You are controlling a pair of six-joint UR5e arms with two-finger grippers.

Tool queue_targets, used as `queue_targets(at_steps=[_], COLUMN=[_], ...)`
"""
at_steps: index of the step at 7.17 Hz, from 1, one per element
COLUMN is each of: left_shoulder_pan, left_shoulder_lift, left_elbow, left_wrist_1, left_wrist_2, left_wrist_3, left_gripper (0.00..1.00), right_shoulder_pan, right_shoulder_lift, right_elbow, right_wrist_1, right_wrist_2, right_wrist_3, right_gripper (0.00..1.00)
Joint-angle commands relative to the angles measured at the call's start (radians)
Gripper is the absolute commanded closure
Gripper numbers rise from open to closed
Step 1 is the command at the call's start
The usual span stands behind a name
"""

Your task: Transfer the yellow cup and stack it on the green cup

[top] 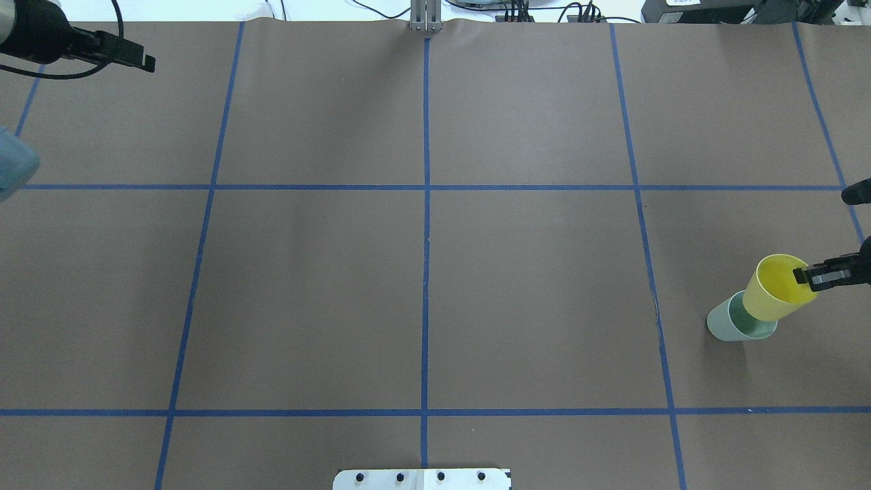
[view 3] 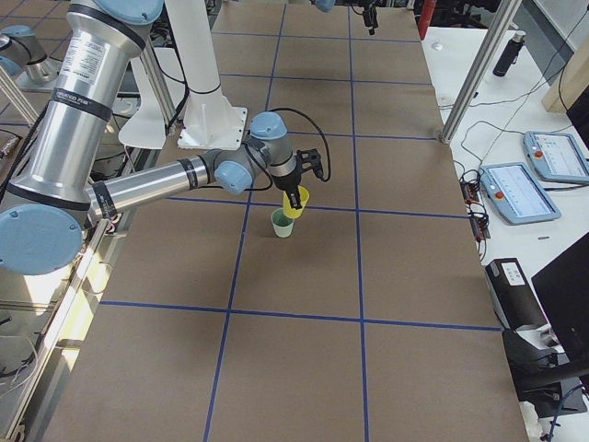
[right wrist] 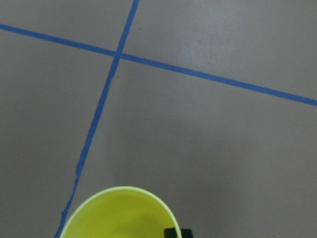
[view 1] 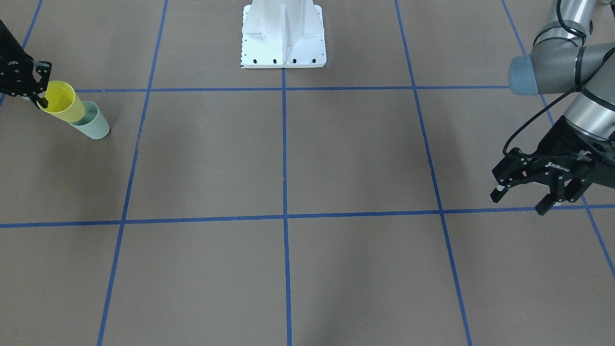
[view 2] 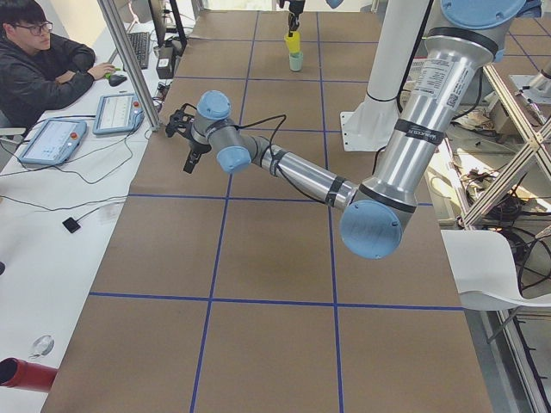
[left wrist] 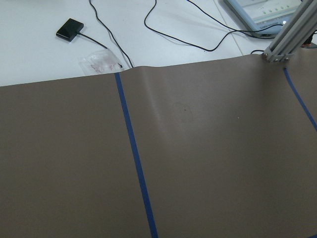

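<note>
The yellow cup (top: pixel 776 289) is held by its rim in my right gripper (top: pixel 813 277), which is shut on it. It hangs tilted just above the green cup (top: pixel 731 325), its base over that cup's mouth. In the front-facing view the yellow cup (view 1: pixel 62 102) overlaps the green cup (view 1: pixel 93 124), with my right gripper (view 1: pixel 41 98) on its rim. The right wrist view shows the yellow cup's rim (right wrist: pixel 119 210). My left gripper (view 1: pixel 523 194) is open and empty, far away over the other side of the table.
The robot's white base (view 1: pixel 283 36) stands at the table's middle edge. Blue tape lines cross the brown table (top: pixel 422 272). An operator (view 2: pixel 39 60) sits at a side desk with tablets and cables beyond the table's far edge.
</note>
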Motion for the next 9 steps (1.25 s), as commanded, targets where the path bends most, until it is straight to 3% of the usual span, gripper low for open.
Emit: queue_targets(at_steps=[1,8,9], left_shoulder_pan=[-0.005,-0.015,-0.015], left_shoulder_lift=[0.001,0.013,0.013], left_elbow=[0.013,0.016,0.016], left_wrist_1=[-0.001,-0.001,-0.001], left_wrist_2=[-0.008,-0.008,-0.008], left_wrist_3=[0.003,0.003,0.004], left_gripper=[0.0,0.0,0.0], right_shoulder_pan=[-0.013,-0.039,-0.047], right_shoulder_lift=[0.006,0.009,0.014], right_elbow=[-0.018,-0.037,-0.04], right_wrist_1=[-0.001,-0.001,-0.001], right_wrist_2=[-0.006,0.004,0.002], right_wrist_3=[0.002,0.002,0.002], right_gripper=[1.0,1.0,0.91])
